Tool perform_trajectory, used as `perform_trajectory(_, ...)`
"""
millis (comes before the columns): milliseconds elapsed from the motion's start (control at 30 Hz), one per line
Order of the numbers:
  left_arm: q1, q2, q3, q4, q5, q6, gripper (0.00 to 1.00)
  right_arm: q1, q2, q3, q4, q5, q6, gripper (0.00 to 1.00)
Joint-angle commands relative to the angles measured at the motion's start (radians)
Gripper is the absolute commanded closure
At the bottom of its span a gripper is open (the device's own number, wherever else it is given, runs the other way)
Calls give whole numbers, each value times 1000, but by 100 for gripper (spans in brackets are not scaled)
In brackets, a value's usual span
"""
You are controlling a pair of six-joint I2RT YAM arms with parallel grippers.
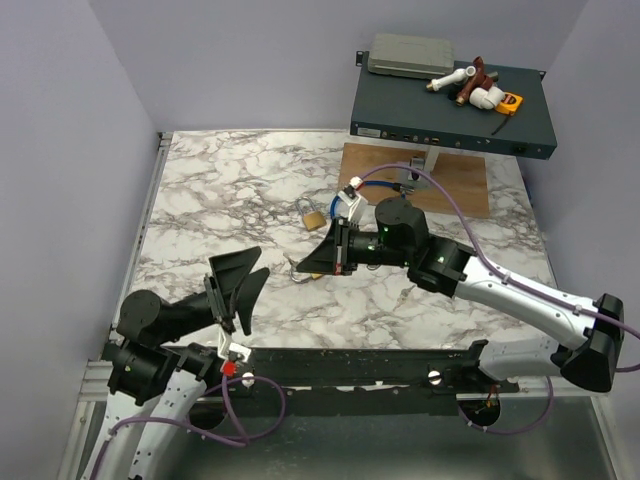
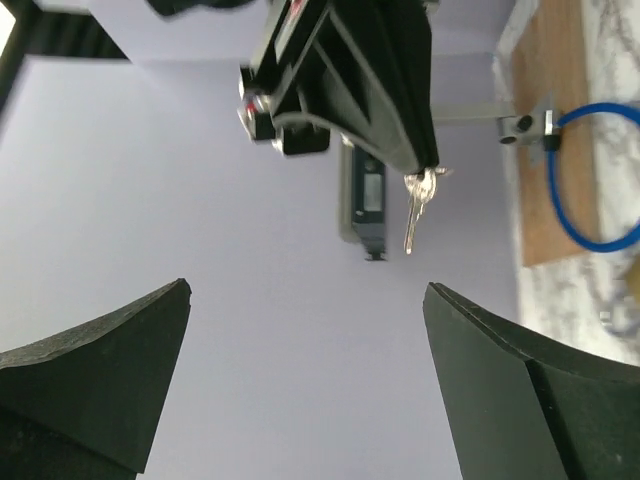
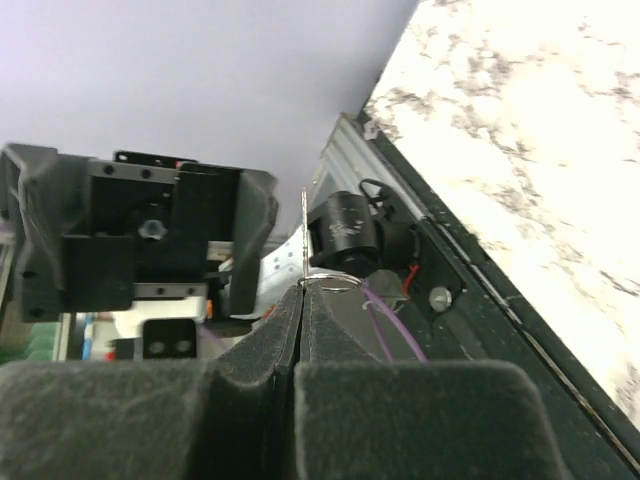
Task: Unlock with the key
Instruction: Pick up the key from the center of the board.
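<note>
My right gripper (image 1: 297,264) hovers above the middle of the marble table (image 1: 230,190), shut on the key's ring, fingers pointing left. The small silvery key (image 2: 412,215) hangs from its tip in the left wrist view. In the right wrist view its blade (image 3: 304,232) sticks up from the closed pads (image 3: 290,330). A brass padlock (image 1: 312,217) with a silver shackle lies on the table just behind the right gripper. My left gripper (image 1: 256,268) is raised at the near left, wide open and empty (image 2: 307,290), facing the key.
A wooden board (image 1: 465,185) with a metal bracket and a blue cable (image 2: 590,170) lies at the back right. Behind it a dark flat box (image 1: 450,115) carries a grey case, pipe fittings and an orange tape measure. Purple walls enclose the table.
</note>
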Motion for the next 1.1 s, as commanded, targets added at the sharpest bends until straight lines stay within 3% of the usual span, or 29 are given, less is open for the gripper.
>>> perform_trajectory(0,-2,143,120,-180,-159,-316,2,-32,-75,-11,-167,114,-65,99)
perform_trajectory(133,-2,414,249,-529,-229,-384,1,-52,-125,-25,-277,212,-97,99)
perform_trajectory(233,-1,583,283,-548,-239,-558,1,-64,-172,-58,-317,248,-100,99)
perform_trajectory(600,-11,1016,284,-292,-195,-980,1,-82,-351,-164,-373,308,-51,99)
perform_trajectory(900,-103,1300,335,-142,-276,-1117,5,-84,-440,-136,-413,340,-43,99)
perform_trajectory(1067,-132,1433,429,-186,-382,-1126,6,-84,-458,-124,-408,345,-39,99)
